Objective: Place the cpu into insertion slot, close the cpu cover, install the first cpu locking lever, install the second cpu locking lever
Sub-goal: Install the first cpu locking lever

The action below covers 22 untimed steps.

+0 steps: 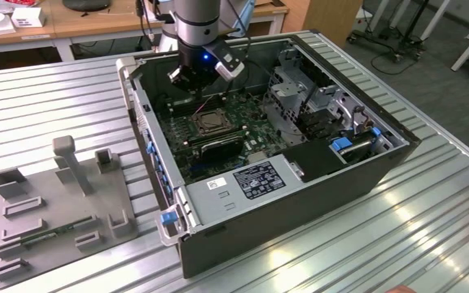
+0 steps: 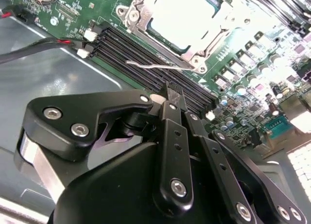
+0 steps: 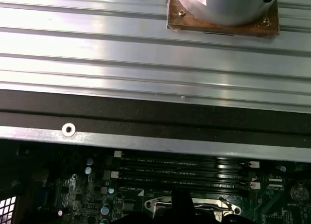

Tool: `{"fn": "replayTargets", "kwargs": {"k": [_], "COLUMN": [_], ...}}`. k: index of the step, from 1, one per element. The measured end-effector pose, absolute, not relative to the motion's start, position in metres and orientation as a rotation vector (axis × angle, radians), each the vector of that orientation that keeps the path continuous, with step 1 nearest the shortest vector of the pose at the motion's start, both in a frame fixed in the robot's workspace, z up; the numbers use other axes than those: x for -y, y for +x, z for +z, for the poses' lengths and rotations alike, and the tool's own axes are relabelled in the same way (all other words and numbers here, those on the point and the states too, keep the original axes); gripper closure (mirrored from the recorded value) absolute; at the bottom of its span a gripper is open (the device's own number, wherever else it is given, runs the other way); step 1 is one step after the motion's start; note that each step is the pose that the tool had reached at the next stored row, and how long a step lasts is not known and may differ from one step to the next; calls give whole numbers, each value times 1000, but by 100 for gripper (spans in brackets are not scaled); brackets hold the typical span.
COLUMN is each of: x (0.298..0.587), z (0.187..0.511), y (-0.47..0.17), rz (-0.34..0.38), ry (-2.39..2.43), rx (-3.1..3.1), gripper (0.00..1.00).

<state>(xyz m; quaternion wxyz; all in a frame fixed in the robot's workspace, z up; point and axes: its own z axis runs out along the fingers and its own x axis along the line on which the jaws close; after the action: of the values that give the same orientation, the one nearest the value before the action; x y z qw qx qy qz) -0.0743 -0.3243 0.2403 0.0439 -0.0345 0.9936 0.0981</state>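
End effector [image 2: 174, 94], matte black and clenched empty, hovers near the silvery cpu cover [image 2: 137, 16] framing the pale cpu [image 2: 183, 15].

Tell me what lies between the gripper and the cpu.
In the second wrist view, the long black memory slots and a thin silvery lever lie between the gripper and the cpu.

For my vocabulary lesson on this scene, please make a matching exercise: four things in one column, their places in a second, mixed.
1. pale silver square cpu
2. grey plastic fixture tray
3. black metal gripper
4. blue plastic latch

A. directly on the ribbed metal table
B. over the green motherboard
C. in the metal-rimmed insertion slot
D. on the black case's edge

Pairs: 1-C, 2-A, 3-B, 4-D
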Motion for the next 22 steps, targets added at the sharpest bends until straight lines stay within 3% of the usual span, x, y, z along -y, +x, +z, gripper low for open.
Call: {"fn": "replayTargets", "kwargs": {"k": [22], "x": [325], "z": [239], "y": [-74], "rz": [302], "ry": [-140], "rx": [-2999], "gripper": [90]}}
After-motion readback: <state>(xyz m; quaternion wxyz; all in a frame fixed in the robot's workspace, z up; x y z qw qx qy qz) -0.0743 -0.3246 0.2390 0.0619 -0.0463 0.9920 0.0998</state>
